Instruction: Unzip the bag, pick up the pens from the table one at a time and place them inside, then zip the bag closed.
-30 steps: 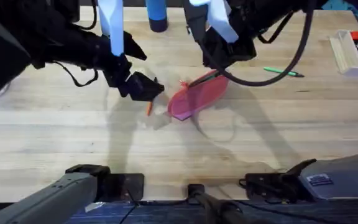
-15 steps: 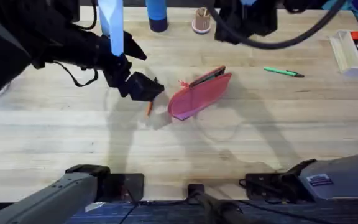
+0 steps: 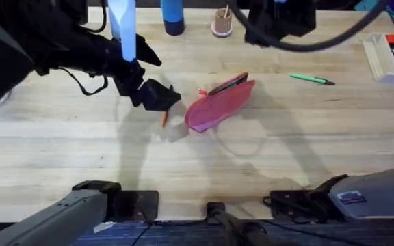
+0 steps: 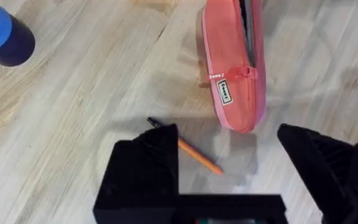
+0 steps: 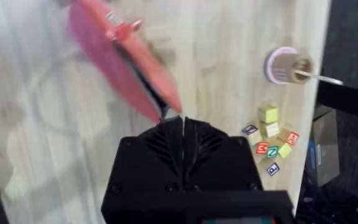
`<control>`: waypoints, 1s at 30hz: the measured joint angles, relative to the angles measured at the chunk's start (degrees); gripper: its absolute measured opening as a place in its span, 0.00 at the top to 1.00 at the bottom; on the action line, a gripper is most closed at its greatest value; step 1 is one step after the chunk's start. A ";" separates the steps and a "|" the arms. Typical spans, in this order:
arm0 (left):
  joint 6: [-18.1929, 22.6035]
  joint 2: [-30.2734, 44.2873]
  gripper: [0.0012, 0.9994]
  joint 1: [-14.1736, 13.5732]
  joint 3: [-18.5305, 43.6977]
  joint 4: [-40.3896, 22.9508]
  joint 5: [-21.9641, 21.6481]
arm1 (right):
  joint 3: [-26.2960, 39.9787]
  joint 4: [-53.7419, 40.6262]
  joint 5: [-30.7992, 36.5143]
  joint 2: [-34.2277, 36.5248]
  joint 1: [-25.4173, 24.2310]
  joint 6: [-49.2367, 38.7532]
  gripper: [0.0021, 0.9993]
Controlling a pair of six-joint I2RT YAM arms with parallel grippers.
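My right pincer, clenched empty, has lifted away from the unzipped pouch at center, while my left pincer hangs released over the orange pen, ready for picking.

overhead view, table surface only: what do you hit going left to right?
Left gripper → orange pen just below it → bag → green pen → clear plastic box at the right edge of the table.
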 joint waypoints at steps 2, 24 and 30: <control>-0.01 0.00 0.01 0.00 0.00 0.00 0.00 | 0.13 -1.83 0.26 0.90 0.38 -2.37 0.97; -0.01 0.00 0.01 0.00 0.00 0.00 0.00 | 0.20 -5.89 -2.66 6.98 2.68 -20.51 0.97; -0.01 0.00 0.01 0.00 0.00 0.00 0.00 | 0.20 -5.83 -2.66 8.77 2.68 -20.63 0.97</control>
